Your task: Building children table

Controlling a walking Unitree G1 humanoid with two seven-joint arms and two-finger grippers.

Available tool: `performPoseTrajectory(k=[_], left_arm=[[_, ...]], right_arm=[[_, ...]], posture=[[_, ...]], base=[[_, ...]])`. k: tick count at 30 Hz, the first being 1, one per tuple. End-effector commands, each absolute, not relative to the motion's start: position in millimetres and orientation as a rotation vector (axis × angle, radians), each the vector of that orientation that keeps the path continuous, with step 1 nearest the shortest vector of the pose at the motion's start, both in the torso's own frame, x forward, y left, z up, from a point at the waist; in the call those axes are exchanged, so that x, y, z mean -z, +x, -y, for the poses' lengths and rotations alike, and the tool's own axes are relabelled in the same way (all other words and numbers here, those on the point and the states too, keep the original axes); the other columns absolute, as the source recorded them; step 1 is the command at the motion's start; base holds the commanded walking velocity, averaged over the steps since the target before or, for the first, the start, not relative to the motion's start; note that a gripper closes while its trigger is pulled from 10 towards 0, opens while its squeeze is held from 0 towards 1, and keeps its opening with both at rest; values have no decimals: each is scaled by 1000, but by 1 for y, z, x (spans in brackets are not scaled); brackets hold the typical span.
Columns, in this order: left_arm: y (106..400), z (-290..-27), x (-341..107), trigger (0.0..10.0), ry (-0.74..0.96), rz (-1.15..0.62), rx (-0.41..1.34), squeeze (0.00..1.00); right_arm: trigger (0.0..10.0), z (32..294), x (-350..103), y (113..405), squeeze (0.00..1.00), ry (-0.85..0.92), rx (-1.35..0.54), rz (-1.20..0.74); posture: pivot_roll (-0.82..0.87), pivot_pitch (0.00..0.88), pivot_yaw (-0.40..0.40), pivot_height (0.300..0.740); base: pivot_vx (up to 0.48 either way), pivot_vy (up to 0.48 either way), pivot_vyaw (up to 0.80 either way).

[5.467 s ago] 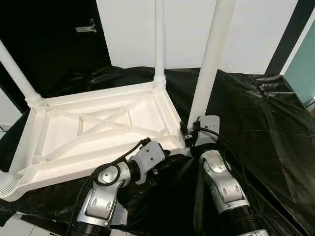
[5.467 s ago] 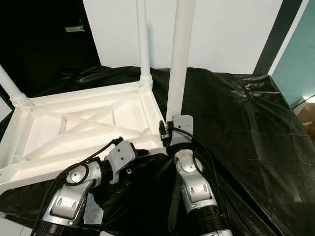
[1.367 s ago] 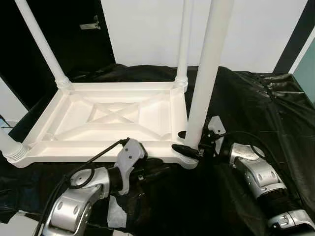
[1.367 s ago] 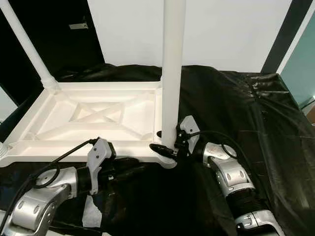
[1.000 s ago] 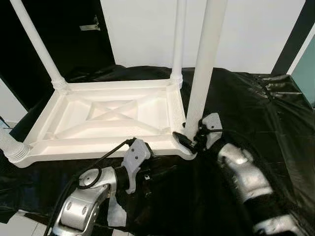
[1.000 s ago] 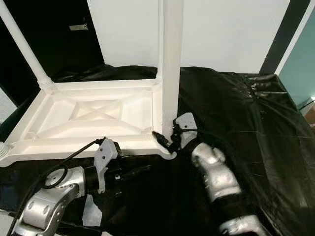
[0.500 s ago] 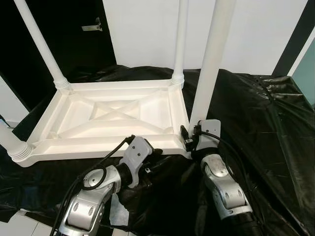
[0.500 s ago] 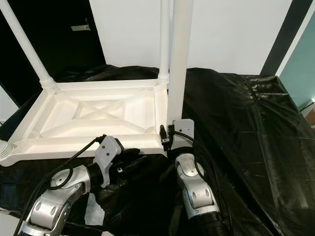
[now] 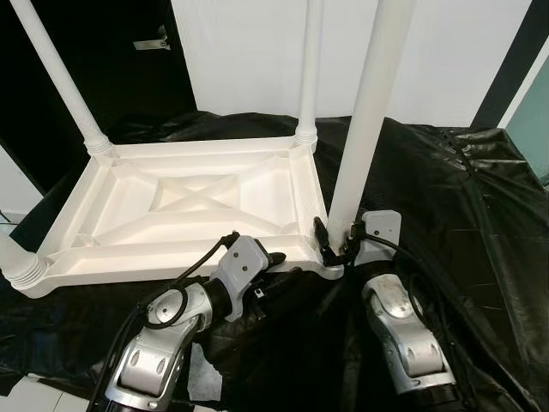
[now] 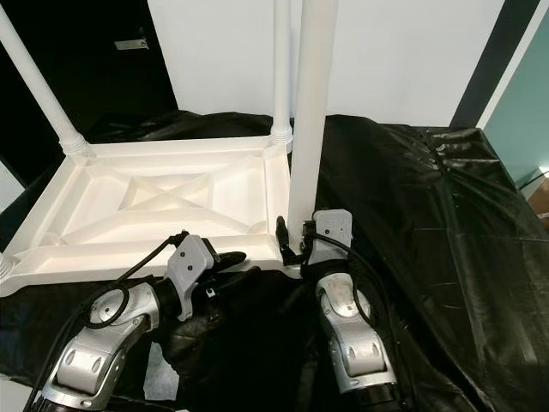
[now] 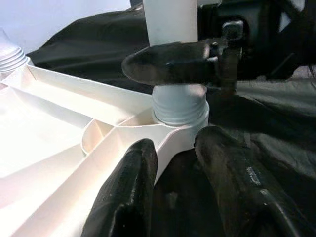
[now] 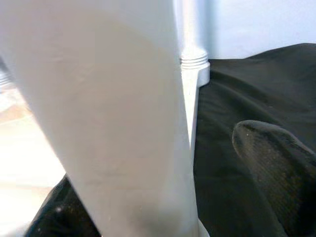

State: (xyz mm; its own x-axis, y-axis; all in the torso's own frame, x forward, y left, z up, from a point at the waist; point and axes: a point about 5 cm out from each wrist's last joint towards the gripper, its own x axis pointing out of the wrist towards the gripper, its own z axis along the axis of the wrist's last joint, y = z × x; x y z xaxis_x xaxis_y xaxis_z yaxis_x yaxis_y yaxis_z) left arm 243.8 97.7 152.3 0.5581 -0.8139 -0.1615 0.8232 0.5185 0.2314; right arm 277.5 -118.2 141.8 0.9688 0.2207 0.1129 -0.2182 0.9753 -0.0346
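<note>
Your right tool grasps the near leg at the upturned table corner. Your left tool sits released, straddling that corner's edge.

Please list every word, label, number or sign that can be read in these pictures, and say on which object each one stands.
No text can be read.
The white tabletop and its near leg are plain.
The black sheet is plain.
The left gripper has a small pale mark on one finger, too blurred to read.
The right gripper, at the near leg's base, shows no lettering.
</note>
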Motion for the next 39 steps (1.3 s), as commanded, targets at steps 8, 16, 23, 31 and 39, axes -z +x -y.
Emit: performPoseTrajectory(k=[8, 16, 23, 31, 39], left_arm=[[243, -98, -150, 10000, 299, -22, 929, 0], [245, -95, -152, 10000, 300, -4, 934, 0], [245, -93, -152, 10000, 303, 0, 940, 0], [235, -89, -143, 10000, 308, -45, 1039, 0], [236, -84, -132, 10000, 348, -74, 1043, 0]], right_arm=[[10000, 143, -142, 274, 0, -11, -627, 86], [10000, 149, -144, 295, 0, -149, -865, 16], [10000, 145, -141, 305, 0, -195, -940, -17], [0, 139, -134, 316, 0, -233, -998, -43], [0, 135, -125, 320, 0, -224, -966, -40]], posture=[[-33, 0, -15, 740], [-23, 0, -20, 740], [-10, 0, -27, 740], [2, 0, -33, 740], [0, 0, -32, 740]], base=[[0, 0, 0], [0, 0, 0], [0, 0, 0], [0, 0, 0], [0, 0, 0]])
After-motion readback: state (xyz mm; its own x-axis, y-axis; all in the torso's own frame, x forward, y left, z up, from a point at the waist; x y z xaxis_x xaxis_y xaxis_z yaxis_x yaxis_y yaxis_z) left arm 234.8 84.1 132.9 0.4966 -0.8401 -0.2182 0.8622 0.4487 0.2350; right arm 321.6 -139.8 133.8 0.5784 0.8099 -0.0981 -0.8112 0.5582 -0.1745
